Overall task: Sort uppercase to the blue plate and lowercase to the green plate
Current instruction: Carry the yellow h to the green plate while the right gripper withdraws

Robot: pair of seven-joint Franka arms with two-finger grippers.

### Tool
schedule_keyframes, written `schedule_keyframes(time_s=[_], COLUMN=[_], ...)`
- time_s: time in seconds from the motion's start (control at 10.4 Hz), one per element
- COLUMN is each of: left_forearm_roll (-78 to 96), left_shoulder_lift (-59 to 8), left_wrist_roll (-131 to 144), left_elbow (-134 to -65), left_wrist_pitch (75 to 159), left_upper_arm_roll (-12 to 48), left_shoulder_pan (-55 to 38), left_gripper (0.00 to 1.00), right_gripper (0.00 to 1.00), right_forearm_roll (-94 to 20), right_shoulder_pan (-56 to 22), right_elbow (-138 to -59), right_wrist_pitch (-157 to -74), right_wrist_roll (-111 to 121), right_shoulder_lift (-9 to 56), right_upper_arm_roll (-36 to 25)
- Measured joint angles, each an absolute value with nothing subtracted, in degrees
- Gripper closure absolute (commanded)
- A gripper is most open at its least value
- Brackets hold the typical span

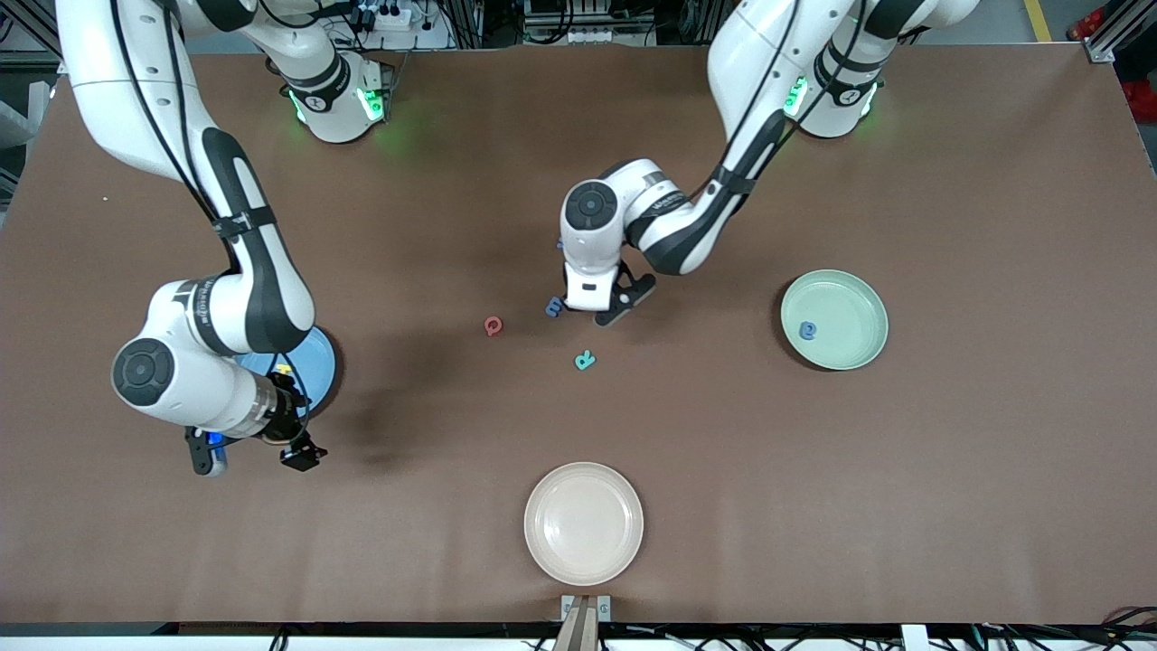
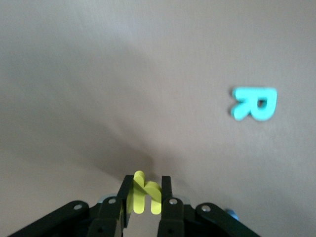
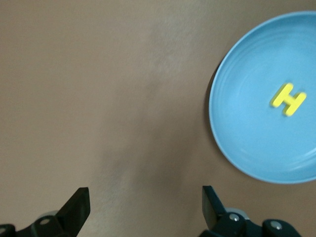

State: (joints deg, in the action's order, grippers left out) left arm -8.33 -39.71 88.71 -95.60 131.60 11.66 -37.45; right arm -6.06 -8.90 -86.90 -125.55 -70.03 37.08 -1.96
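My left gripper [image 2: 145, 196] is shut on a yellow lowercase h [image 2: 143, 195], low over the middle of the table [image 1: 586, 306]. Beside it lie a blue m [image 1: 554, 307], a red Q [image 1: 493, 325] and a teal R [image 1: 585, 360], the R also showing in the left wrist view [image 2: 254, 103]. The green plate [image 1: 850, 294] holds one small blue letter [image 1: 807, 330]. The blue plate [image 1: 318, 357] is half hidden under the right arm and holds a yellow H [image 3: 289, 98]. My right gripper [image 3: 145, 207] is open and empty over bare table beside that plate [image 3: 247, 143].
A cream-white plate [image 1: 583, 523] sits near the front edge, midway along the table. The right arm's forearm hangs over the blue plate. The brown table runs bare toward both ends.
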Motion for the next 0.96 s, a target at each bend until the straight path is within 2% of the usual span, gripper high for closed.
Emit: schedule_keyframes(time_s=[0.19, 0.58, 0.96], left_forearm_roll=[-5.8, -5.2, -5.3], left_shoulder_lift=[-37.6, -34.4, -33.0], left_wrist_roll=[78.4, 59.3, 41.7], left_elbow=[-95.6, -95.5, -96.1], left_wrist_pitch=[126.9, 117.7, 114.4], left_upper_arm_roll=[11.7, 12.2, 13.1], left_shoulder_pan=[-34.2, -25.3, -14.8], left_gripper=[1.00, 1.00, 1.00], right_gripper=[0.00, 0.00, 0.00], right_forearm_roll=[-7.6, -10.2, -17.9], right_shoulder_pan=[-12.2, -19.5, -22.4], right_elbow=[-84.5, -80.8, -79.9], right_wrist_pitch=[-126.4, -136.9, -137.8], right_wrist_roll=[-74.7, -85.8, -89.5], right_shoulder_lift=[38.8, 43.6, 45.8], right_upper_arm_roll=[-2.0, -2.0, -2.0])
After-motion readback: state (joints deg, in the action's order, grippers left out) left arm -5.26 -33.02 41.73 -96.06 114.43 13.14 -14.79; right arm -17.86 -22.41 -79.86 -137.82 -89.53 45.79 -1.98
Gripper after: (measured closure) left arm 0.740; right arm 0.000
